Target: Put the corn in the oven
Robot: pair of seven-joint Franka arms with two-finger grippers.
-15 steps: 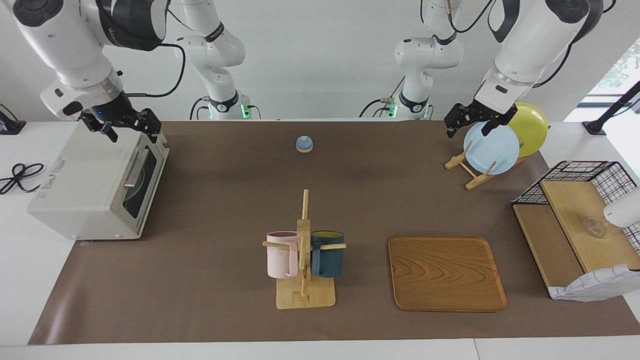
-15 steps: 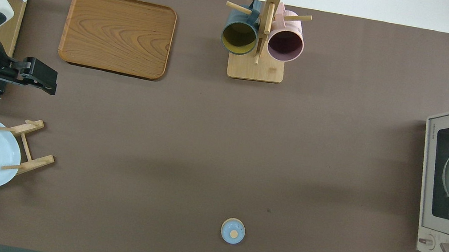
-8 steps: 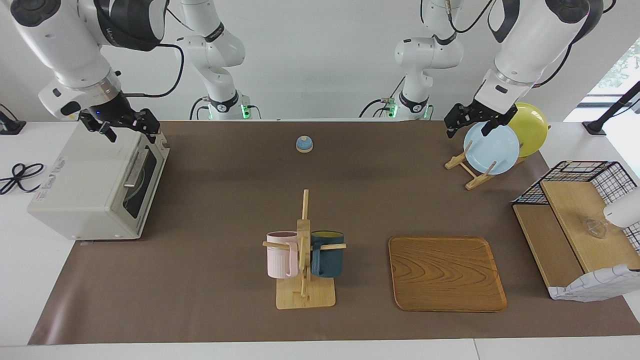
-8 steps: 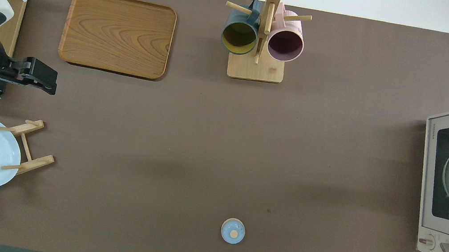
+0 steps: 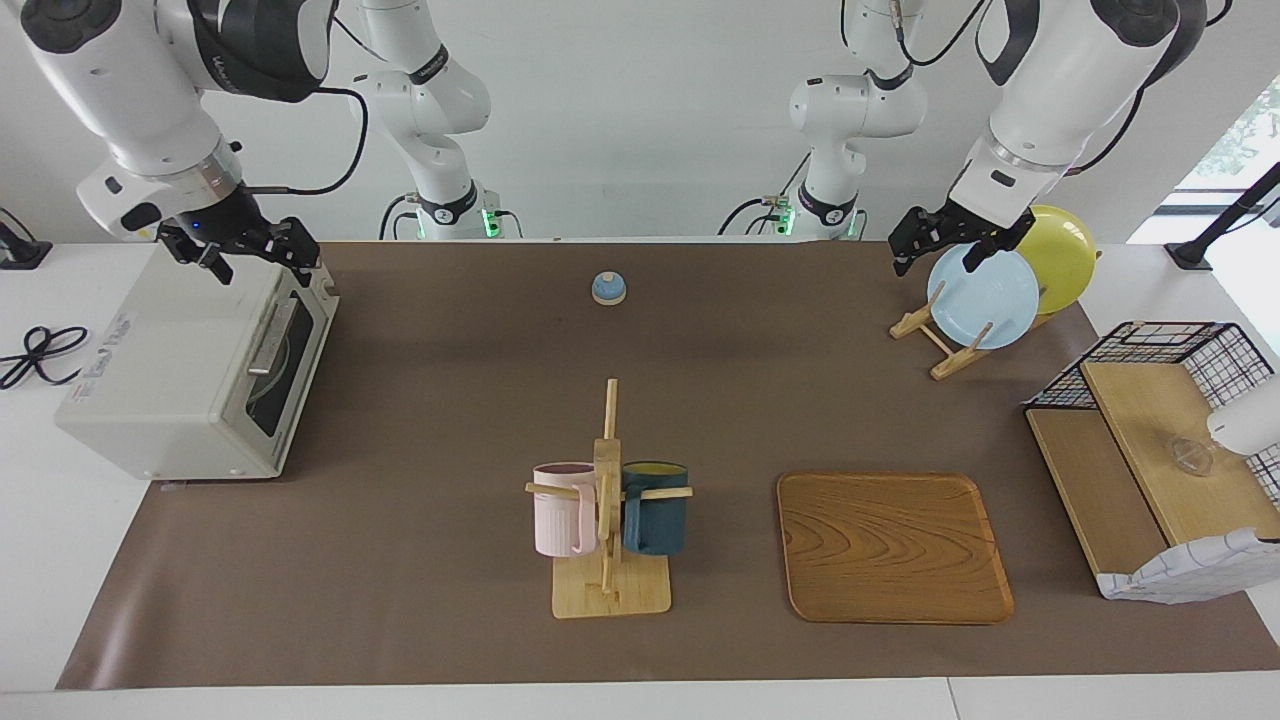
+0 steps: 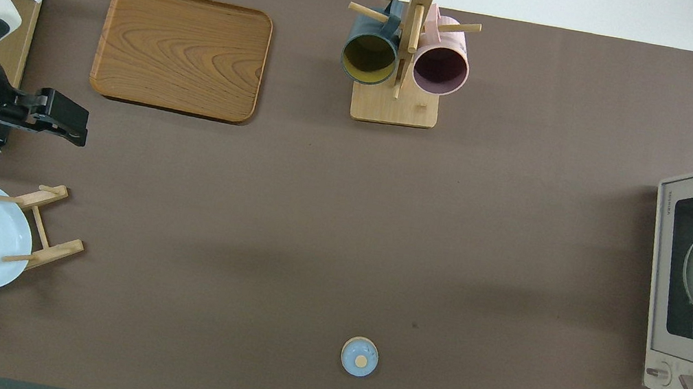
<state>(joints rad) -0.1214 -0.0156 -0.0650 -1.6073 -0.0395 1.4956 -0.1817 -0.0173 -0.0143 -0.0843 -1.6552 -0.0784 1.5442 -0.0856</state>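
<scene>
Little had been changed: the right jaws, spread empty over the oven (image 5: 170, 370) at the upper edge of the facing view, had not been moved. The left jaws were held open above the plates (image 5: 982, 298) (waiting). No corn was seen anywhere on the tabletop; the door (image 5: 285, 350) was shut, so the task was judged probably finished.

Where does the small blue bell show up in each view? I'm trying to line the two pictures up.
Facing view: the blue bell sits top centre, near the robots' edge of the mat.
Overhead view: the same bell sits bottom centre.
Shared landmark: the mug rack, straight out from the bell, farther from the robots.
</scene>
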